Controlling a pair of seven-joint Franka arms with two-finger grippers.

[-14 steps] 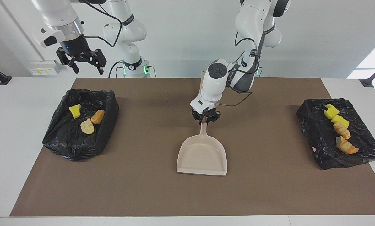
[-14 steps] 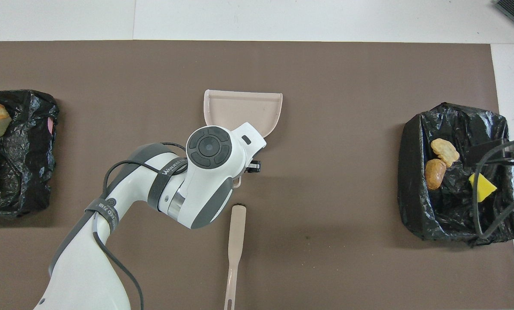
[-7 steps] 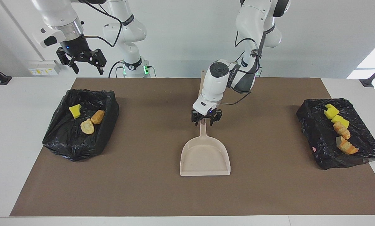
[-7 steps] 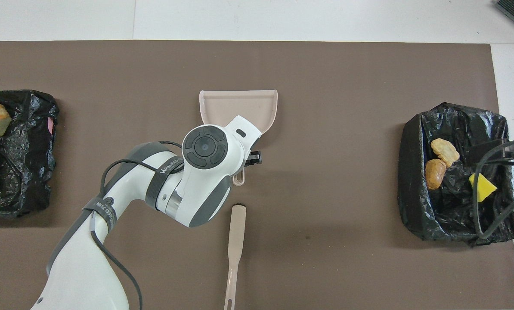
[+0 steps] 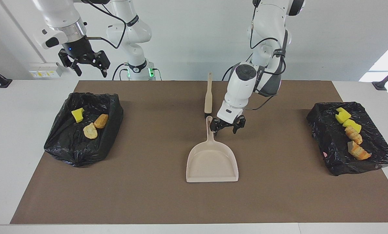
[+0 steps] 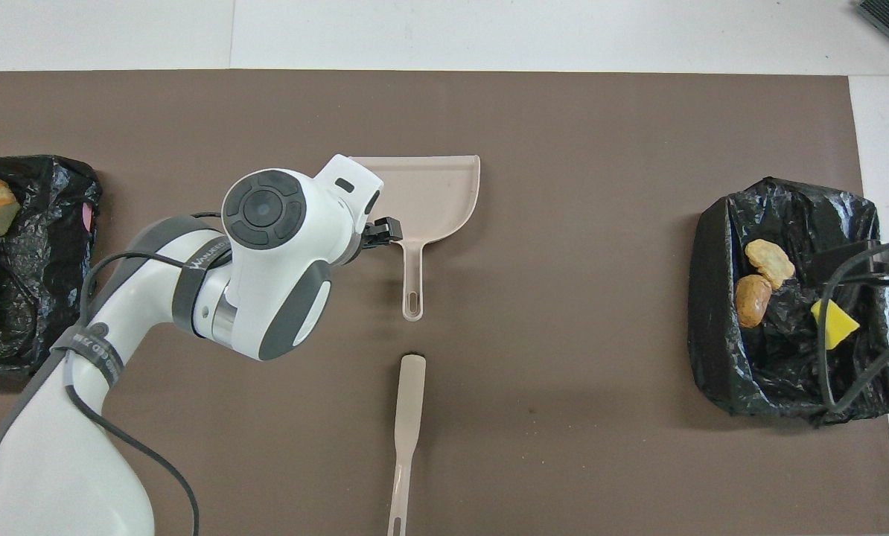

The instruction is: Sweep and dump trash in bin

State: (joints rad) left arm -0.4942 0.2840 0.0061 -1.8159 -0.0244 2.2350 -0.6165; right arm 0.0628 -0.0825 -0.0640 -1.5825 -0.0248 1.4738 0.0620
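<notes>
Clock positions refer to the facing view.

- **Table point(image 5: 28, 136):** carries a brown mat.
- **Black bag-lined bins:** one at nine o'clock point(image 5: 67, 149), one at three o'clock point(image 5: 330, 152).
- **Beige plastic dustpan point(image 5: 212, 162):** lies flat at centre, empty.
- **Beige brush point(image 5: 208, 97):** lies at the dustpan's twelve o'clock.
- **Left gripper point(image 5: 228, 126):** low, just beside the dustpan handle at its three o'clock. Fingers spread, holding nothing.
- **Right gripper point(image 5: 85, 63):** waits raised over the nine o'clock bin. Fingers spread, empty.
- **Trash, yellow sponge pieces and tan bread-like lumps:** three point(image 5: 90, 131) lie in the nine o'clock bin and four point(image 5: 353, 134) in the three o'clock bin. None lies on the mat.

Judgement: the chunks look light, and the sponge soft and springy. The lumps are probably crumbly, so pinch gently across the middle, or sweep.
</notes>
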